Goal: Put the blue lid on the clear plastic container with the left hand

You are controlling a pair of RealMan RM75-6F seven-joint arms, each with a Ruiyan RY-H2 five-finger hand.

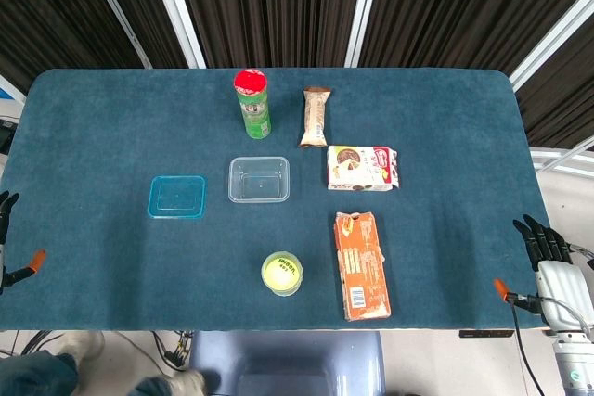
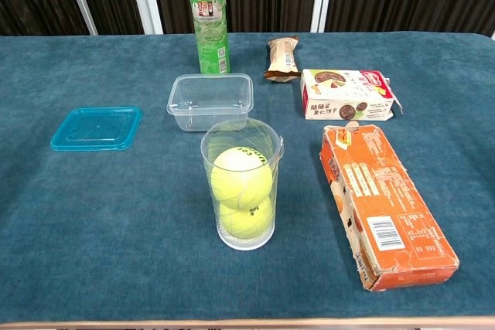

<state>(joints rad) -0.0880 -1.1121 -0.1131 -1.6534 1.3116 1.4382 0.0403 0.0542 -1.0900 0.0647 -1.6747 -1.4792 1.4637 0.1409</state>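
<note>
Teal worktop laid out and waiting, dark slatted panels behind, nothing lifted yet.

Nearest us, a clear cup of tennis balls and a long orange carton. Both robot hands sit at the near corners, off the goods: left robot hand barely peeks in at the edge, dark fingers up, holding nothing visible, though spread or curled I cannot tell; right robot hand has its fingers fanned apart, empty. Mid-worktop, the blue lid lies flat, just beside the clear plastic container, on its left, not touching. Beyond those: a cookie box, a snack bar, a green chip can. That lid looks thin, light, slightly flexible and slick; I'd pinch one raised rim edge rather than press the middle.
</note>
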